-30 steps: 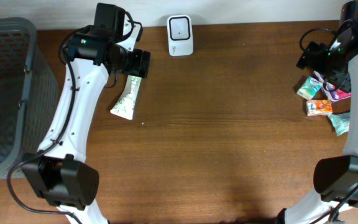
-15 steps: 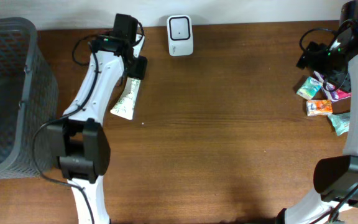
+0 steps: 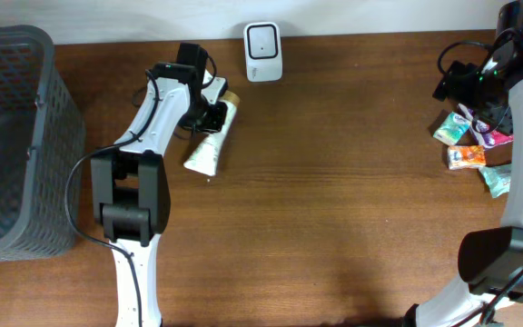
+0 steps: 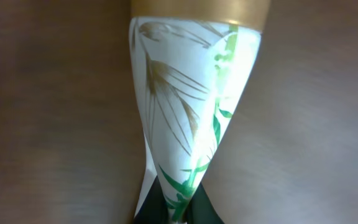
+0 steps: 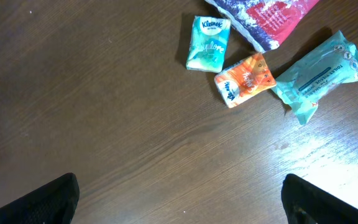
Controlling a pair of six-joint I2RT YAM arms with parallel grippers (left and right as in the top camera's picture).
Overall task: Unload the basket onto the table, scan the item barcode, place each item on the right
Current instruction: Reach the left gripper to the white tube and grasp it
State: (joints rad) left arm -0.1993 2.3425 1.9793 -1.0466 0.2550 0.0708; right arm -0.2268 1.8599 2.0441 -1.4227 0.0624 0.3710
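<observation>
On the bench (image 3: pixel 334 209), well left of the scanner (image 3: pixel 263 52), the grey basket (image 3: pixel 7 136) is standing. Just below-left of the scanner, the left pincer (image 3: pixel 209 116) is clamping shut on the white tube (image 4: pixel 191 93) near its gold cap. Far right of the scanner, the right pincer (image 5: pixel 179 199) is hanging wide open over small packets (image 5: pixel 244 78). Judgement: the soft tube is buckling under the grip and may slip or twist during lifting, leaving its barcode, not showing here, facing away from the scanner.

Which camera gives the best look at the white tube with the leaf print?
The left wrist view: the tube fills the frame, its gold cap and green leaves clear. Overhead shows it small, partly under the left gripper. The right wrist view misses it.
</observation>
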